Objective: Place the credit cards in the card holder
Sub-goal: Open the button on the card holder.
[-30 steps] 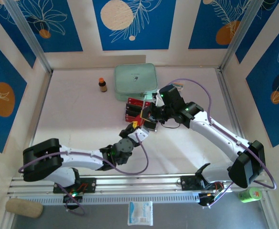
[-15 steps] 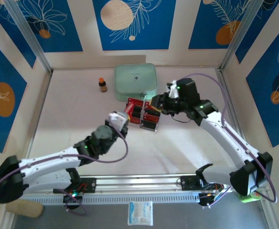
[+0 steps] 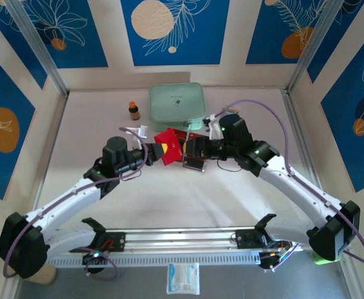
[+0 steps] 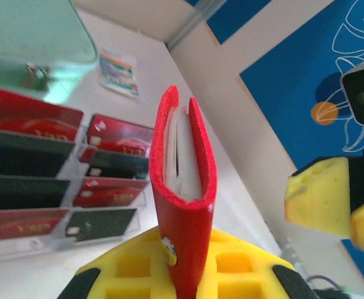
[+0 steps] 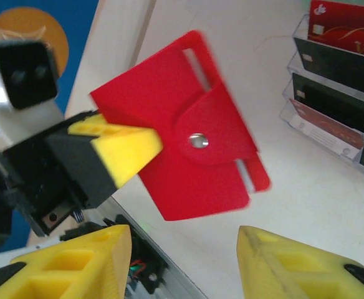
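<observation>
The left gripper [image 3: 156, 151] is clamped on the card holder [image 3: 168, 147] and holds it off the table [image 3: 232, 193], just left of the cards [image 4: 110, 165]. In the left wrist view the holder stands on edge between the yellow fingers, folded over, with pale pockets showing in the gap between its two red sides. In the right wrist view its flat face is turned to the camera, the flap closed over a small metal snap [image 5: 197, 141], and one yellow finger [image 5: 116, 146] of the left gripper presses against its left side.

The right gripper [image 5: 182, 240] is spread wide, its two yellow fingers below the holder and not touching it. In the top view it sits over the cards, close to the holder's right edge.

The cards lie in rows in a clear rack [image 5: 306, 118], red and black bands showing. A mint case [image 3: 176, 106] sits just behind them, a small bottle [image 3: 133, 111] to its left, and a striped packet [image 4: 118, 71] beside the case.
</observation>
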`<act>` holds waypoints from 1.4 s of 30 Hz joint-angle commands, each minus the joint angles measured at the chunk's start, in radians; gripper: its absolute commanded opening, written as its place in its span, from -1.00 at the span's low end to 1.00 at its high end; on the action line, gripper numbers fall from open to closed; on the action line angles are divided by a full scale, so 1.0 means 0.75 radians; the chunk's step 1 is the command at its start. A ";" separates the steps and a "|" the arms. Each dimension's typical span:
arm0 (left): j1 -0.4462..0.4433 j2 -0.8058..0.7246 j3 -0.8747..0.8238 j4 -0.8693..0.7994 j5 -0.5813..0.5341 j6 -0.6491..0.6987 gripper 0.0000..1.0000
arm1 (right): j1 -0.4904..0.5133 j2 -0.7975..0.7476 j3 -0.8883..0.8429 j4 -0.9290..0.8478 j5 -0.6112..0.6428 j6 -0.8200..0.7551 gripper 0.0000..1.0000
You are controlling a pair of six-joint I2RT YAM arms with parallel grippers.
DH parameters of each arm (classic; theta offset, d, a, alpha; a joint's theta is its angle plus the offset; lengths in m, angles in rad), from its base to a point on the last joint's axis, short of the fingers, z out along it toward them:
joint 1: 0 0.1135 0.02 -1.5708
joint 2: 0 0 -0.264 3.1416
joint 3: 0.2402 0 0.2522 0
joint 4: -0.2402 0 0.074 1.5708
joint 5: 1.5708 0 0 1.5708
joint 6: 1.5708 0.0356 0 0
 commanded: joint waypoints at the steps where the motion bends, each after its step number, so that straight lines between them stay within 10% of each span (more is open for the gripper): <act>1: 0.023 0.033 0.074 0.150 0.201 -0.217 -1.00 | 0.070 0.048 0.067 -0.073 0.210 -0.110 0.01; 19: 0.038 0.097 0.091 0.171 0.263 -0.402 -1.00 | 0.251 0.266 0.219 -0.141 0.572 -0.213 0.14; 34: 0.038 0.109 0.076 0.227 0.325 -0.426 -1.00 | 0.169 0.294 0.025 -0.233 1.041 -0.010 -0.12; 42: 0.048 0.128 0.057 0.282 0.366 -0.398 -1.00 | -0.047 -0.030 -0.171 -0.271 0.826 0.006 -0.10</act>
